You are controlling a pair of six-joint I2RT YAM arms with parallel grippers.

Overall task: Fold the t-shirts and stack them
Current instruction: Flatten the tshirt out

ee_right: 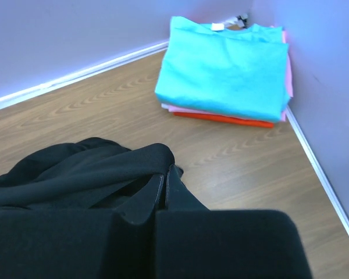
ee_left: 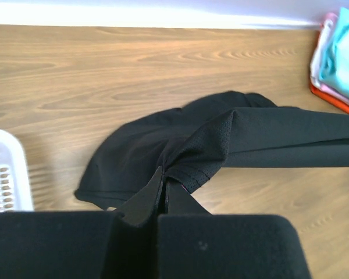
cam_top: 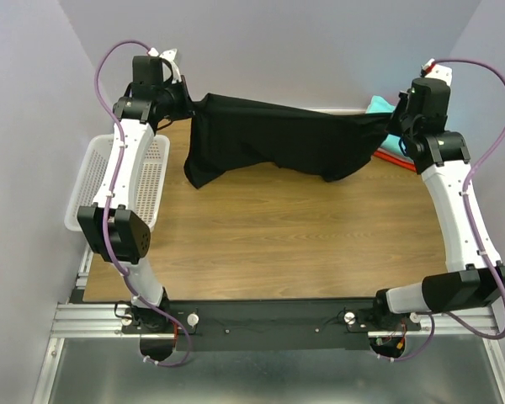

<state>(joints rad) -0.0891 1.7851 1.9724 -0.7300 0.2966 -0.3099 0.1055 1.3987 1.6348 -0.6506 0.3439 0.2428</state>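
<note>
- Cloth of the black t-shirt [cam_top: 278,139] hangs stretched between the two claws, over the far part of the wooden table [cam_top: 278,252].
- The left gripper [ee_left: 164,189] is pressed fully closed on one end of this shirt. A bunched fold of the black fabric comes out directly from between its fingertips.
- From that pinch the fabric runs away to the right of the left gripper as a tight, flat band.
- Just ahead of the left gripper and below it, a loose rounded part of the same shirt sags down and appears to rest on the wood.
- The right gripper [ee_right: 166,177] is also closed tight, with the other end of the black t-shirt caught between its fingers. The cloth spreads to the left of this claw in soft folds.
- Ahead of the right gripper and a little to its right, in the corner of the walls, lies a pile of folded shirts. The teal t-shirt [ee_right: 227,67] is on top, the pink t-shirt [ee_right: 183,109] is under it, and the red-orange t-shirt [ee_right: 221,119] is at the bottom.
- This pile is well apart from the right gripper and does not touch the black t-shirt.
- A white basket [cam_top: 93,172] stands at the left edge of the table, on the near side of the left gripper and beside its arm.
</note>
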